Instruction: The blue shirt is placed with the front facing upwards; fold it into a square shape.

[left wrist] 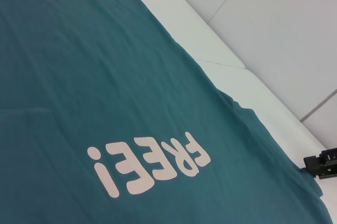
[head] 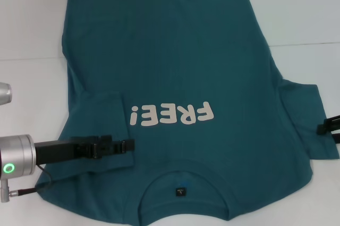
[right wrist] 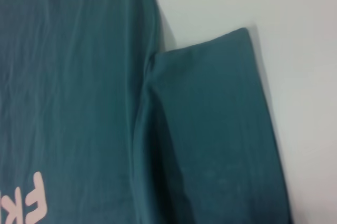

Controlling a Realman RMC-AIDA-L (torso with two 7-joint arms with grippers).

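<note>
- Left claw [head: 127, 144]: extended from the robot's left over the shirt's left shoulder zone, at the edge of the folded-in left sleeve [head: 103, 114]; whether the fingers are clenched on cloth cannot be told.
- Right claw [head: 326, 126]: only a black tip in the head view, at the outer hem of the right sleeve [head: 305, 122]; released or clenched — cannot tell.
- Blue shirt [head: 175, 61]: spread flat on the white desk [head: 297, 8], front up, collar [head: 183, 181] nearest the robot, hem at the far side.
- Left sleeve: already turned inward onto the chest, just beside the lettering.
- Right sleeve: flat and outward on the desk, confirmed in the right wrist view; not yet folded.
- Step in hand, as judged: sleeve folding, left side done, right side pending.
- Next move, as judged: grip on the right sleeve hem, lift clear of the desk, carry inward across the chest, lay down without dragging the body cloth.
- Writing: white "FREE!" [head: 171, 113] across the chest, upside down from the head view.
- Neck label [head: 181, 191]: small, dark, inside the collar; mark on it too small to read.
</note>
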